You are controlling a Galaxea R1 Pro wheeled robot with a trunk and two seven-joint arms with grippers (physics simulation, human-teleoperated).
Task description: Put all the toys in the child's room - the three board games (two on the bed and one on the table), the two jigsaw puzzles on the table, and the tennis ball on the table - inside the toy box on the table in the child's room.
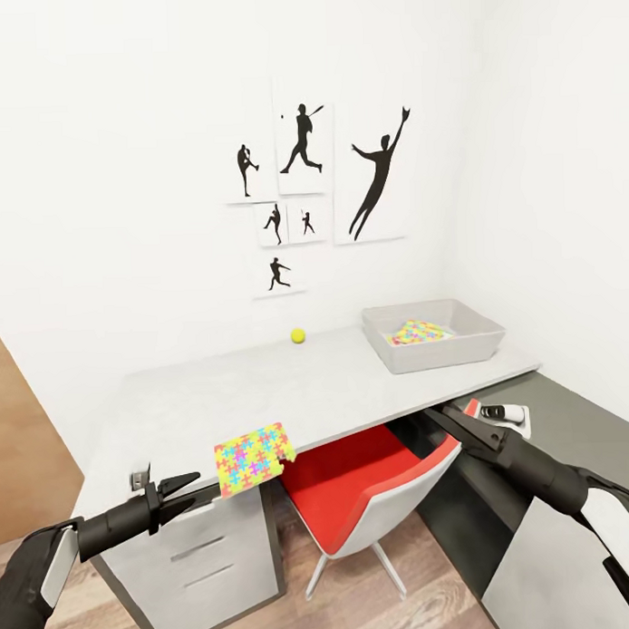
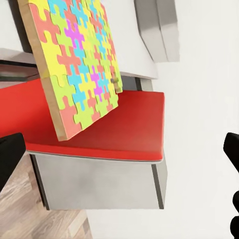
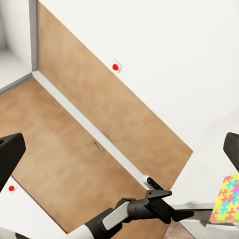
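Note:
On the pale table (image 1: 353, 386), a multicoloured jigsaw puzzle (image 1: 254, 457) lies at the front edge and overhangs it slightly. My left gripper (image 1: 195, 491) is open just left of it, at table-edge height. In the left wrist view the puzzle (image 2: 74, 64) lies ahead of the spread fingers (image 2: 10, 154). The grey toy box (image 1: 470, 345) stands at the back right with a second puzzle (image 1: 419, 332) inside. The tennis ball (image 1: 298, 335) rests by the wall. My right gripper (image 1: 442, 417) is open just in front of the table's front edge. The board games and bed are out of view.
A red-seated chair (image 1: 365, 476) is tucked under the table between my arms. A grey drawer unit (image 1: 214, 554) stands under the table's left end. A lower dark-topped cabinet (image 1: 572, 414) runs along the right wall. A wooden door (image 1: 20, 452) is at left.

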